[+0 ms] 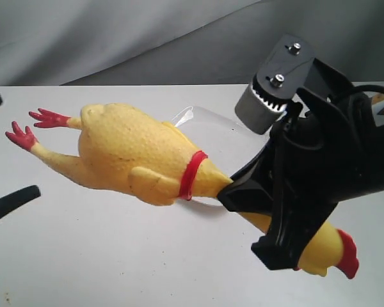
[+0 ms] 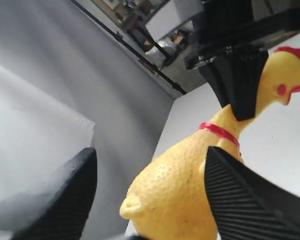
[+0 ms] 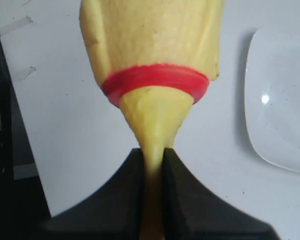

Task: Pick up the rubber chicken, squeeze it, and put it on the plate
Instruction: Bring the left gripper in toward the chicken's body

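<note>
Where the right jaws meet, they are clamped on the neck [image 3: 154, 135] of the rubber chicken [image 1: 134, 153], pinching the yellow rubber into a thin strip between two black fingers [image 3: 195, 210]. Just beyond the grip sits the red band [image 3: 155, 77]. Past it the plump body stretches toward the left edge of the desk [image 1: 115, 256], with the red feet [image 1: 25, 135] nearest that edge. On the other side of the jaws, the head [image 1: 326, 246] and red comb [image 1: 350, 254] stick out toward the near right corner. The toy looks held clear of the desk, though that is not certain. Partly hidden behind the body, the plate [image 1: 211, 131] lies toward the far edge. The left jaws stand wide apart by the left edge, one finger on either side of the chicken's tail end. Whether either finger touches it cannot be told.
</note>
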`<state>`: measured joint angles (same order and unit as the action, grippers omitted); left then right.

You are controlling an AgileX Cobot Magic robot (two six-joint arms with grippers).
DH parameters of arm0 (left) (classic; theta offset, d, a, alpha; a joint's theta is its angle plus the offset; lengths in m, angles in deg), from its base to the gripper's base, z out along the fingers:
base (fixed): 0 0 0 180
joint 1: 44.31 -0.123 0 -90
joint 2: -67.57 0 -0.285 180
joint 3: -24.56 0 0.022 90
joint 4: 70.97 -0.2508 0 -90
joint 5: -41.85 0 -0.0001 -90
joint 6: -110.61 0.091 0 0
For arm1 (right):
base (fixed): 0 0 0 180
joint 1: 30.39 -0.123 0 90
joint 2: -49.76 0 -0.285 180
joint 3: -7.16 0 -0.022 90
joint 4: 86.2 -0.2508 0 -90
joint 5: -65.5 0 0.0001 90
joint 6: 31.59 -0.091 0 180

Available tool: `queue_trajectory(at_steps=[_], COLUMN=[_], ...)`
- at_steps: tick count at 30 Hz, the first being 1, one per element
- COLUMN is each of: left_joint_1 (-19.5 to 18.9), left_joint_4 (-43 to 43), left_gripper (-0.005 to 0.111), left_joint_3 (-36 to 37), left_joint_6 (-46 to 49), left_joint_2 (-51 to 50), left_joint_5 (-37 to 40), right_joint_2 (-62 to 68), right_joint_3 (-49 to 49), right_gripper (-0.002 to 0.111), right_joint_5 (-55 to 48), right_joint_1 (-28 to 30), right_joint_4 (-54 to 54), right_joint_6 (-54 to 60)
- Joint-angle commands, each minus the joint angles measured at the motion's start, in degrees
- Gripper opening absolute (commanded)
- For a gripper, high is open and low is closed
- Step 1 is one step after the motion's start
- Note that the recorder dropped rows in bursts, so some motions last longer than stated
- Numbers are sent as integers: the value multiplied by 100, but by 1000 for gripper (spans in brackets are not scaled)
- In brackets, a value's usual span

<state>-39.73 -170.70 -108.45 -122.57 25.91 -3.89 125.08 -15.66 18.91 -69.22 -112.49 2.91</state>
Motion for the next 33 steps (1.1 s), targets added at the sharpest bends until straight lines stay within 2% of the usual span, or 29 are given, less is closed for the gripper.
queue_trajectory(at_steps=[1, 4, 10, 14, 18, 22, 26, 30, 33], left_joint_1=[509, 831, 1406, 1966, 2643, 3485, 4213, 4623, 4697], left_joint_4=[-21, -21, -21, -21, 120, 1163, 1939, 2043, 1832], left_gripper=[61, 61, 60, 60, 60, 61, 71, 78, 79], left_joint_3=[-32, -32, 6, 166, 428, 460, 460, 460, 460], left_joint_6=[1005, 1895, 3991, 4477, 4400, 4411, 4421, 4421, 4496], left_joint_2=[-559, -729, -779, -779, -779, -767, -826, -1105, -1473], left_joint_5=[538, 1409, 3844, 5178, 5328, 5671, 6057, 6117, 6117], right_joint_2=[230, 323, 333, 333, 333, 333, 333, 333, 333], right_joint_3=[5, 5, 5, 5, 5, 5, 5, 5, 5], right_gripper=[0, 0, 0, 0, 0, 0, 0, 0, 0], right_joint_5=[97, -49, -95, -84, -84, -84, -107, -195, -263], right_joint_1=[492, 692, 699, 699, 699, 699, 699, 686, 686], right_joint_4=[-326, -497, -674, -778, -778, -793, -1052, -1416, -1550], right_joint_6=[12, 261, 510, 578, 578, 596, 733, 1005, 1017])
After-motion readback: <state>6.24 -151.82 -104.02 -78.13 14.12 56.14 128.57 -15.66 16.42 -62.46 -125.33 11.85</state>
